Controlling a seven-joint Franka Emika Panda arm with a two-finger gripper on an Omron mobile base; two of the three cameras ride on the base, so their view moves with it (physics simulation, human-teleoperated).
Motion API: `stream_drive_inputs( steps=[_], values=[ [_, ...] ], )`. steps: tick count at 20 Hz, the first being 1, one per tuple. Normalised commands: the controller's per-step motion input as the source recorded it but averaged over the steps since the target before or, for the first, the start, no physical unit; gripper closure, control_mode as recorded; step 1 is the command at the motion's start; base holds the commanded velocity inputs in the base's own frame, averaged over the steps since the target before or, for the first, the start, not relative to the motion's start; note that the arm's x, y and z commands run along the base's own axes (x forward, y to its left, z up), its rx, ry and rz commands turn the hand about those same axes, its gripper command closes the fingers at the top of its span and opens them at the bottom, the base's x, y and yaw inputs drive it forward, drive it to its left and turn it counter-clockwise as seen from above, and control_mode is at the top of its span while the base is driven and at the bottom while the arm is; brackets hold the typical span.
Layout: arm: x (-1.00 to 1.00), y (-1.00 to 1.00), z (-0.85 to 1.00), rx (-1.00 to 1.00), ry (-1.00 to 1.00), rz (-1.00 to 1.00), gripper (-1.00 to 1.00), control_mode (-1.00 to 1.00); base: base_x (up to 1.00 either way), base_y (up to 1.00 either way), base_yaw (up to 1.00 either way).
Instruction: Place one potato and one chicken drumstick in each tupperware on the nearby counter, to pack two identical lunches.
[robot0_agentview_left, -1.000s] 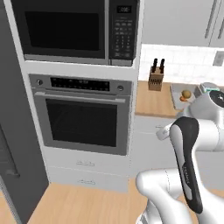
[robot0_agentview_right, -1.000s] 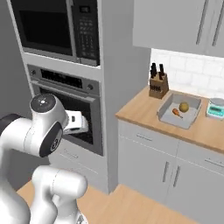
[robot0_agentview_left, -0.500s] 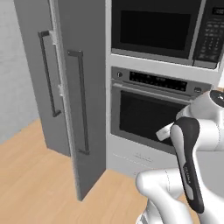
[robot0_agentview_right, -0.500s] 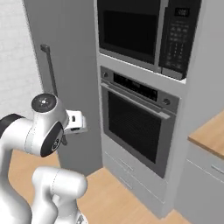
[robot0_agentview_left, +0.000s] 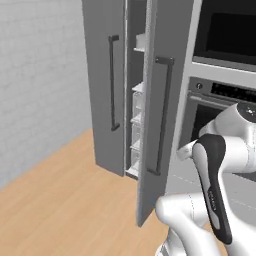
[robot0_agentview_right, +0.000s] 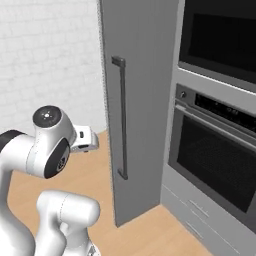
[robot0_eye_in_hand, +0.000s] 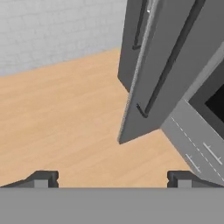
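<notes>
Fetching step: empty, released claw (robot0_eye_in_hand: 112, 177) faces the ajar tall grey fridge door (robot0_eye_in_hand: 164, 74) just ahead; next, reach inside for food.

Two grey fridge doors (robot0_agentview_left: 162, 125), only the right one ajar, each with one dark bar handle (robot0_agentview_left: 161, 115). One wall oven (robot0_agentview_right: 215, 160) and one microwave (robot0_agentview_right: 220, 35) above it.

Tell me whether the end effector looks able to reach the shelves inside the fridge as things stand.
Probably not yet. The end effector is open and empty, tucked near the robot above the wooden floor. The right fridge door stands ajar between the arm and the shelves, leaving a narrow gap.
</notes>
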Motion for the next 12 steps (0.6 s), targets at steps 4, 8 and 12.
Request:
stream_drive_inputs(
  steps=[4,8,12],
  values=[
    [0.00,0.00,0.00,0.00,0.00,0.00,-1.00,1.00,0.61,1.00,-0.12],
    [0.00,0.00,0.00,0.00,0.00,0.00,-1.00,1.00,0.44,1.00,-0.29],
    [0.00,0.00,0.00,0.00,0.00,0.00,-1.00,1.00,0.50,1.00,-0.51]
  ],
)
